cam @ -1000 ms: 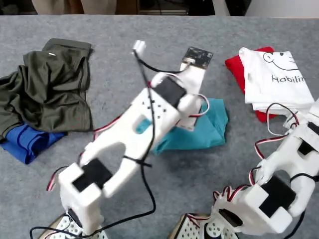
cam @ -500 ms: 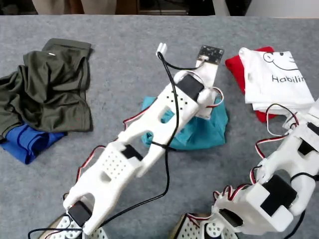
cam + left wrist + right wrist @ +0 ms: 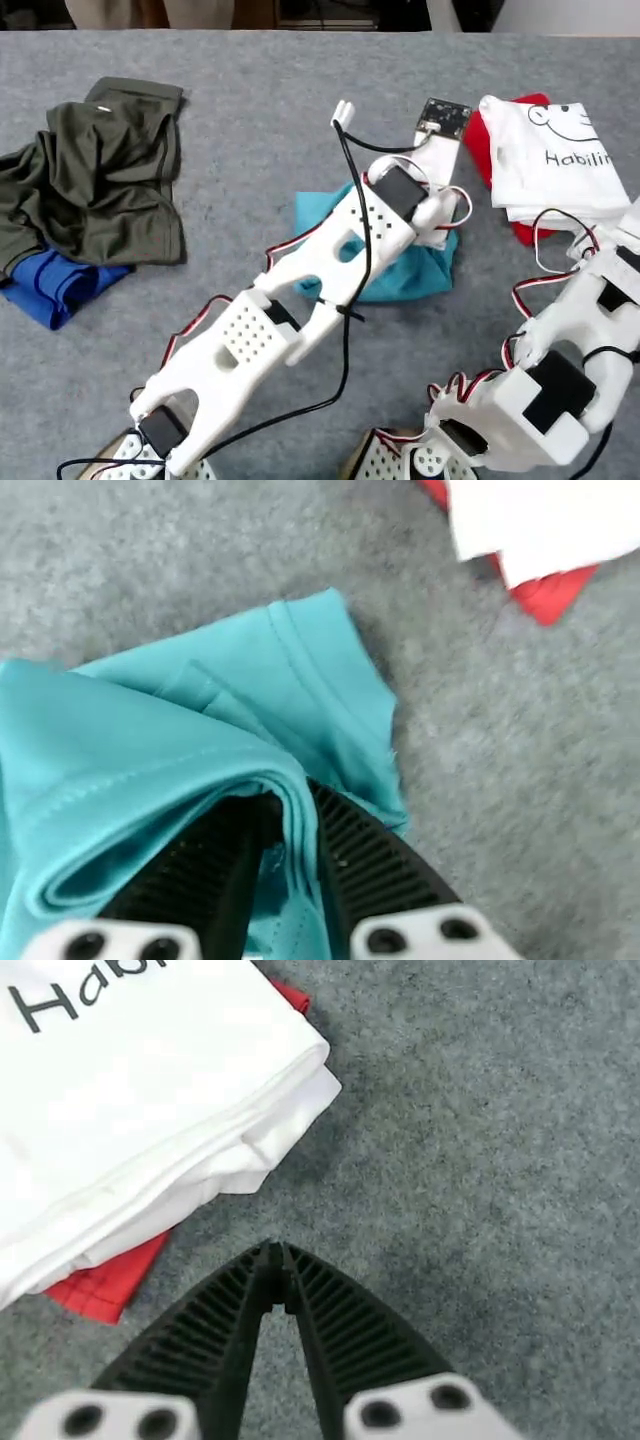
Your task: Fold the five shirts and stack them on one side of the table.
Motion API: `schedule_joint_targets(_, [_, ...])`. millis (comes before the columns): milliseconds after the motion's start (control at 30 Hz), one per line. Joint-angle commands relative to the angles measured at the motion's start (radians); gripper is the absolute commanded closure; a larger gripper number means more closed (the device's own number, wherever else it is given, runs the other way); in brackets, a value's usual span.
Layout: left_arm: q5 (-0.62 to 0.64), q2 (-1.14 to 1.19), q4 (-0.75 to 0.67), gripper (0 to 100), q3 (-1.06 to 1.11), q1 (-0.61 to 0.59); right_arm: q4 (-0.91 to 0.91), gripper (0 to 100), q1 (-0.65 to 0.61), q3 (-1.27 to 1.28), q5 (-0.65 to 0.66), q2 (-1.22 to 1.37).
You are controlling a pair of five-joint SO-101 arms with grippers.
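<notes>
Nearest us, our right gripper [image 3: 273, 1260] hangs pinched together, empty, over the grey felt table [image 3: 480, 1160]. At mid-table our left gripper [image 3: 295, 798] clamps a fold of the crumpled teal cotton shirt [image 3: 400, 280], whose long axis runs across the table. Farther right, a folded white printed shirt [image 3: 550, 160] lies on a red shirt [image 3: 468, 130].

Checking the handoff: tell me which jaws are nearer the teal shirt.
Left. The left jaws clamp the teal shirt; the right jaws are pinched shut, beside the white shirt.

The high camera looks down over the grey felt table [image 3: 250, 60]; both wrist cameras look down close beside the folded white cloth shirt [image 3: 555, 165], which all views share.
</notes>
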Motion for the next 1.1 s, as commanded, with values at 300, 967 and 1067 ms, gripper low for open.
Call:
schedule_joint_targets(300, [0.064, -0.018, -0.081, 98, -0.048, 0.014, -0.014, 99.4, -0.015, -0.012, -0.003, -0.004])
schedule_joint_targets(967, [0.081, -0.156, 0.212, 93, -0.292, -0.327, 0.092, 99.4, -0.033, -0.025, 0.075, -0.088])
schedule_joint_targets(1067, [0.043, -0.188, 0.235, 98, -0.267, -0.43, 0.21, 99.4, -0.101, -0.041, 0.164, -0.171])
